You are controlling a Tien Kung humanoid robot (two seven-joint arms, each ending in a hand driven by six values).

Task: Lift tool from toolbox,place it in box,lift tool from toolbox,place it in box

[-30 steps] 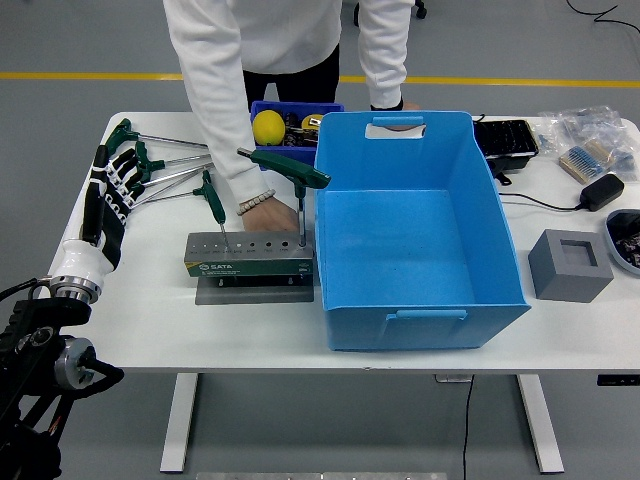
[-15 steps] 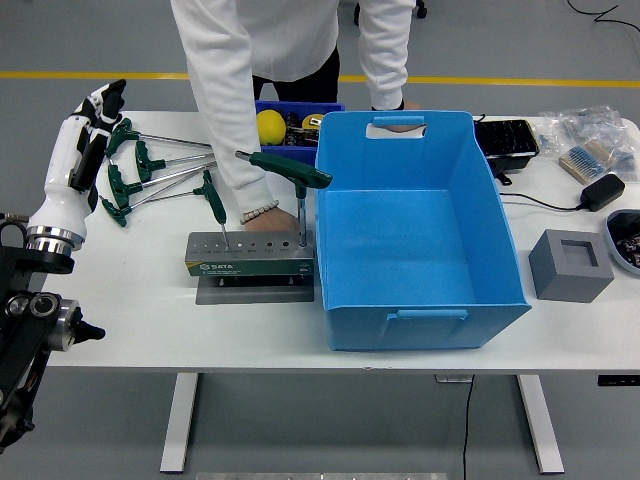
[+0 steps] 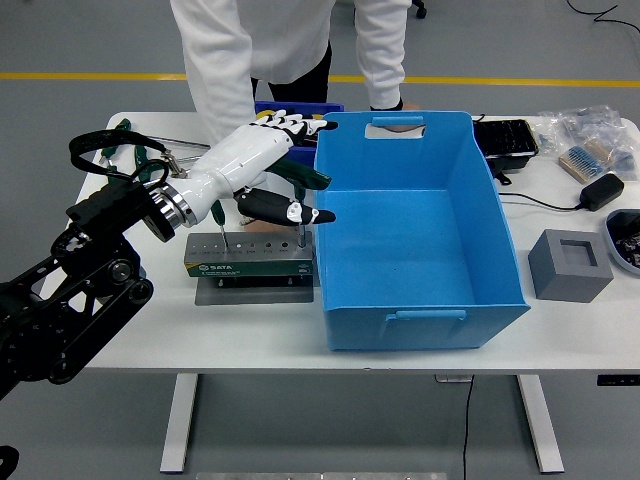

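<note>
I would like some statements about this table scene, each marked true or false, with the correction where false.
1. The blue box has tools in it. False: its floor is bare.
2. The left hand is above the tool rack. True.
3. The left hand has lifted the T-handle tool clear of the rack. False: the tool's shaft still stands in a rack hole and the fingers are open.
4. A person stands at the far side of the table. True.
5. The grey block is left of the blue box. False: it sits to the right.
</note>
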